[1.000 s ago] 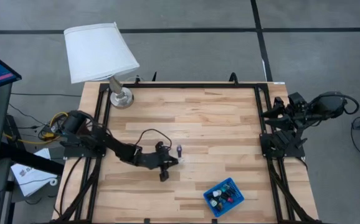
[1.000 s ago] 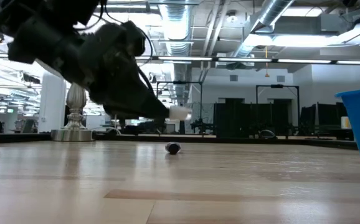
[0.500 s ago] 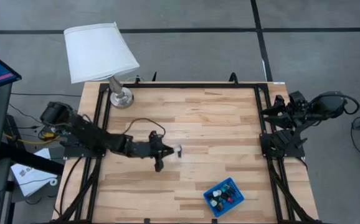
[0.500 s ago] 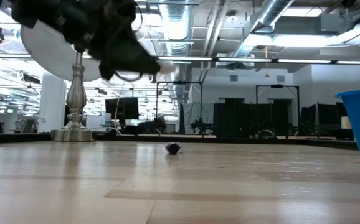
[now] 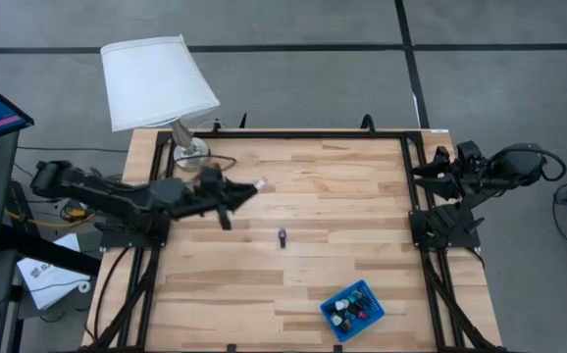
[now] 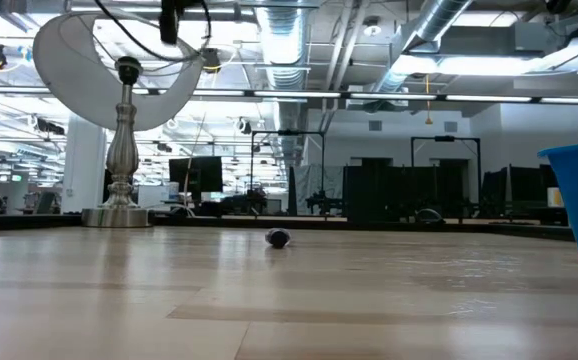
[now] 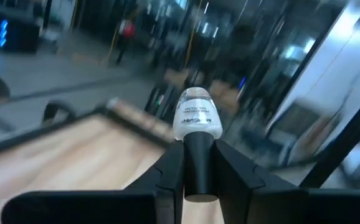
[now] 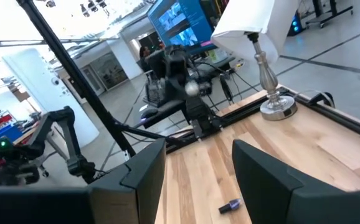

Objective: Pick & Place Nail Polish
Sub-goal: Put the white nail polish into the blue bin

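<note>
My left gripper [image 5: 245, 188] hangs high over the table's far left part, near the lamp, shut on a nail polish bottle [image 7: 197, 116] with a clear-white body and a black cap. A second, dark nail polish bottle [image 5: 283, 237] lies on its side on the wood at the table's middle [image 6: 278, 238]. A small blue tray [image 5: 353, 309] near the front edge holds several more bottles. My right gripper [image 8: 202, 168] waits open, raised at the table's right edge [image 5: 437, 169]. My left gripper pinches the bottle's black cap [image 7: 198, 163] between its two fingers [image 7: 170, 171]. The fingers point about level toward the table's right, and the bottle lies along them. Its white body sticks out past the fingertips, lifted clear of the table.
A lamp with a white shade [image 5: 156, 80] and a silver foot [image 5: 191, 153] stands at the far left corner, close to my left arm. Black frame rails [image 5: 413, 186] run along the table's sides. Bare wood lies between the lying bottle and the tray.
My left gripper has risen from just above the table beside the lying bottle. It has drawn back toward the far left, near the lamp, and tipped from slanting down to level. The white bottle has stayed in its hold; the dark bottle has kept still.
</note>
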`<move>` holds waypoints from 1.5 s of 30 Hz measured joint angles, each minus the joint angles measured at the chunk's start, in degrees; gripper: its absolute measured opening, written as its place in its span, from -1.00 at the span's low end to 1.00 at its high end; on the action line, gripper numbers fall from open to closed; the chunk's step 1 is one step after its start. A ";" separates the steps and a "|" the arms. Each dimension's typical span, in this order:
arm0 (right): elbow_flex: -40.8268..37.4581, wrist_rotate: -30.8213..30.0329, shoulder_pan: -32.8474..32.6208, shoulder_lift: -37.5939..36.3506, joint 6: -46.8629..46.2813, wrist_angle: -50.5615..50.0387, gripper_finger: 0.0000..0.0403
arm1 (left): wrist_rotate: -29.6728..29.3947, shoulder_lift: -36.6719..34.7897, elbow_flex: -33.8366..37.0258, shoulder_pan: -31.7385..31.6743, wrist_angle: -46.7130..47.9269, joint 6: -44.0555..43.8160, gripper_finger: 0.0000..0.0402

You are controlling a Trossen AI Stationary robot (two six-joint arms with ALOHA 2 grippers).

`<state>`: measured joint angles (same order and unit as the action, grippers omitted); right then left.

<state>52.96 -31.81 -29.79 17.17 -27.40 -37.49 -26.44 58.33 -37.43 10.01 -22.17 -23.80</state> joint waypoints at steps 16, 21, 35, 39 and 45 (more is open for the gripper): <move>-0.01 -3.02 0.01 0.00 1.05 0.26 -0.12 | 21.22 -11.50 -0.81 1.47 -42.10 -0.45 -0.73; -0.01 -3.02 -0.01 0.00 1.05 0.24 -0.12 | 28.70 -11.48 -4.82 2.63 -44.81 2.03 -0.73; 0.00 -4.27 -0.01 0.00 1.01 0.23 -0.24 | 32.76 -10.56 -9.14 4.12 -40.40 9.80 -0.73; -0.01 -4.27 0.01 0.00 2.17 0.23 -0.34 | 29.97 -10.60 -9.14 4.12 -35.76 14.43 -0.73; -0.01 -4.21 -0.02 -0.28 8.20 0.10 -0.79 | 21.10 -9.94 -9.14 4.10 -25.19 21.65 -0.73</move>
<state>52.95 -36.01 -29.81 16.89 -19.19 -37.39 -5.34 48.38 -46.57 14.11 -47.36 -2.15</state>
